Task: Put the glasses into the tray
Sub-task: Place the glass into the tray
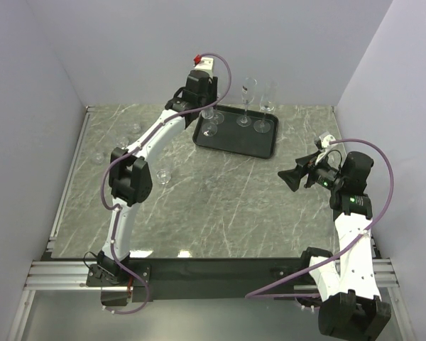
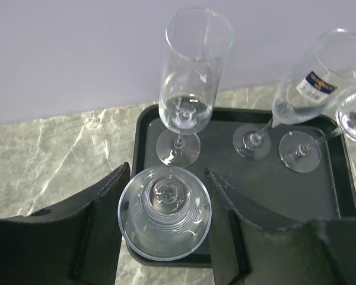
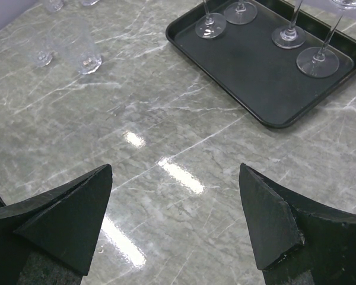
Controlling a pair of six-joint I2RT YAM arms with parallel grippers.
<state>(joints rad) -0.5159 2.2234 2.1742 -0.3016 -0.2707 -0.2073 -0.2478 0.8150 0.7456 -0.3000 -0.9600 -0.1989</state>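
Gripping a stemmed glass (image 2: 164, 219) with the left gripper (image 2: 167, 172): jaws about half closed, both pads look pressed against the bowl. The glass is held out in front of the wrist, long axis upright, foot down, over the near-left corner of the tray (image 2: 320, 202). Can't tell whether the foot is on the tray floor or just above it.

Key relation for the next move: a tall flute (image 2: 196, 59) stands just beyond the held glass, on the far side of the fingers. My read: let go, then retreat straight up, not forward.

Right gripper (image 3: 175, 169) is wide open and holding nothing. It hovers over bare table (image 3: 166, 119), well apart from the tray.

Counts:
- tray: one
- stemmed feet on the tray: four, counting the gripped glass. One is a labelled flute (image 2: 311, 77).
- tumblers (image 3: 77, 50) off the tray: four as far as I can see, two cropped at the frame edge

The tumblers sit on the left side of the table, nearer the left arm. That arm probably takes them next.
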